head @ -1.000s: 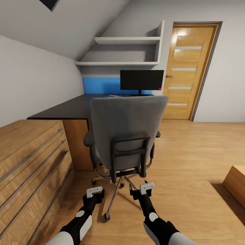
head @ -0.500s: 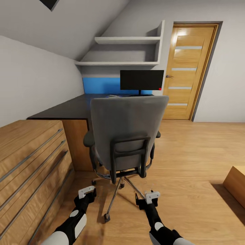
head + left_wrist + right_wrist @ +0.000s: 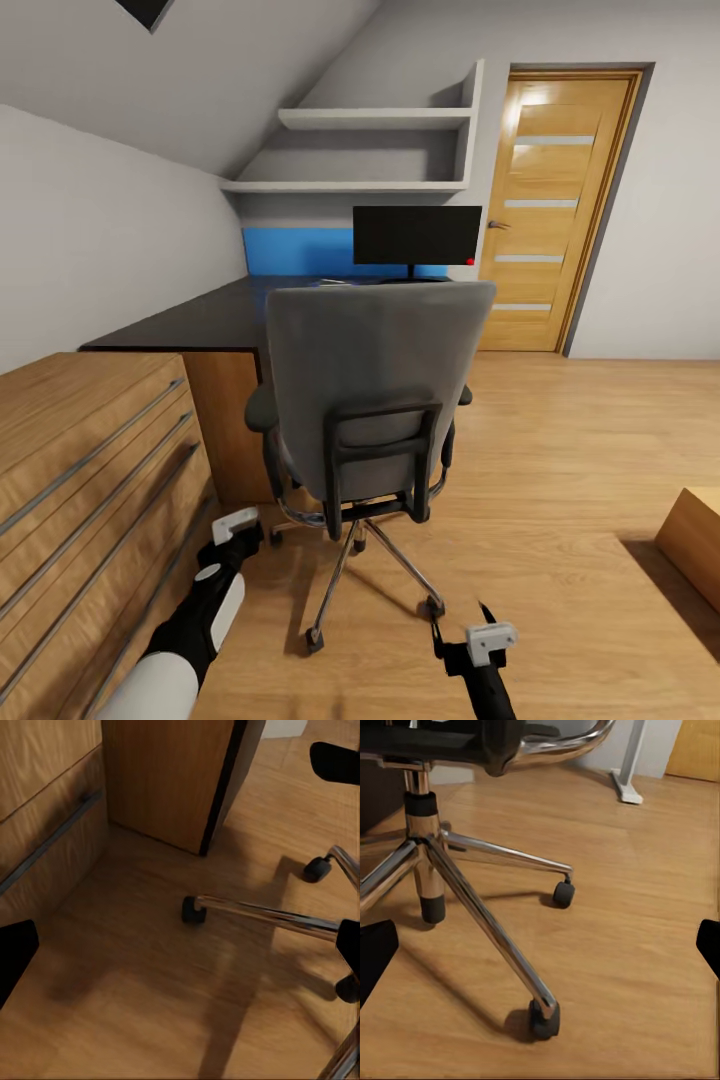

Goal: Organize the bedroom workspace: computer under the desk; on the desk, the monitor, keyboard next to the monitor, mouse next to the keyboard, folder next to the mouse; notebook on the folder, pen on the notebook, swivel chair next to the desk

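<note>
Left hand (image 3: pixel 236 522) low beside the light-wood dresser (image 3: pixel 80 470), fingers spread wide, gripping nothing. Just right of it, grey-backed swivel chair on a chrome five-star base (image 3: pixel 372 400), its seat hidden behind the backrest. Beyond the chair, black-topped counter (image 3: pixel 200 320) carrying the flat black monitor (image 3: pixel 417 235). Right hand (image 3: pixel 470 640) near a chair caster, spread wide, holding nothing, partly cut off.

The head camera looks forward and down from behind the swivel chair (image 3: pixel 365 400) toward the table (image 3: pixel 200 325). Both wrist cameras sit low, close to the floor, sharing the chair's chrome base (image 3: pixel 285 919) (image 3: pixel 472 892).
</note>
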Controlling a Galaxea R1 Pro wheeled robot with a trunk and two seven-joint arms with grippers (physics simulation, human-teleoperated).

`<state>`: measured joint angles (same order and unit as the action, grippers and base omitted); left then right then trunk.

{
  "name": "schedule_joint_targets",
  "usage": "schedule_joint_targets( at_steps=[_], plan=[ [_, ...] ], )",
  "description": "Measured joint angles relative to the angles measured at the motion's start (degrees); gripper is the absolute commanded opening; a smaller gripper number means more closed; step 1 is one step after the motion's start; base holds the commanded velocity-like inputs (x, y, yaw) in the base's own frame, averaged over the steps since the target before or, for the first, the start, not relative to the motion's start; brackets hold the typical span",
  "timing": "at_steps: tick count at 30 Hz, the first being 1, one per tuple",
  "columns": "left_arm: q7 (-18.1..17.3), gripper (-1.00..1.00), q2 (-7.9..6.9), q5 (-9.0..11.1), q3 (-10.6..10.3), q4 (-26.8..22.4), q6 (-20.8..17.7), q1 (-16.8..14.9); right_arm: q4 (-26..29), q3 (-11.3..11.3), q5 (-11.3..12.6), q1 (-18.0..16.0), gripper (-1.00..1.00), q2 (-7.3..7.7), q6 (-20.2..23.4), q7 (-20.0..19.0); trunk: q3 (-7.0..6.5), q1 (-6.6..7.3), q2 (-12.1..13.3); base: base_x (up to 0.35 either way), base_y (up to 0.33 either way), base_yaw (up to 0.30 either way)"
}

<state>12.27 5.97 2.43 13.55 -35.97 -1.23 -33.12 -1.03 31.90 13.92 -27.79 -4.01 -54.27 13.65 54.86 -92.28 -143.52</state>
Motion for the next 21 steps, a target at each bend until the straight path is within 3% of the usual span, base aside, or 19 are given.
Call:
schedule_joint_targets(
  at_steps=[7,12,21],
  plan=[
    [-0.1,1.00,0.19,0.3,0.1,-5.5,-3.0,0.0,-0.1,0.0,0.3,0.8,1.00,2.38,-0.8,-0.2,0.00,0.00,0.0,0.000,0.000,0.000],
    [-0.1,1.00,0.22,0.3,0.1,-6.2,-3.3,0.0,-0.2,0.0,0.2,0.9,1.00,2.99,-0.8,-0.2,0.00,0.00,0.0,0.017,0.000,0.000],
    [-0.1,1.00,0.23,0.3,0.2,-6.4,-3.4,0.0,-0.2,0.0,0.5,1.0,1.00,5.29,-0.7,-0.1,0.00,0.02,0.0,0.213,0.000,0.000]
  ],
)
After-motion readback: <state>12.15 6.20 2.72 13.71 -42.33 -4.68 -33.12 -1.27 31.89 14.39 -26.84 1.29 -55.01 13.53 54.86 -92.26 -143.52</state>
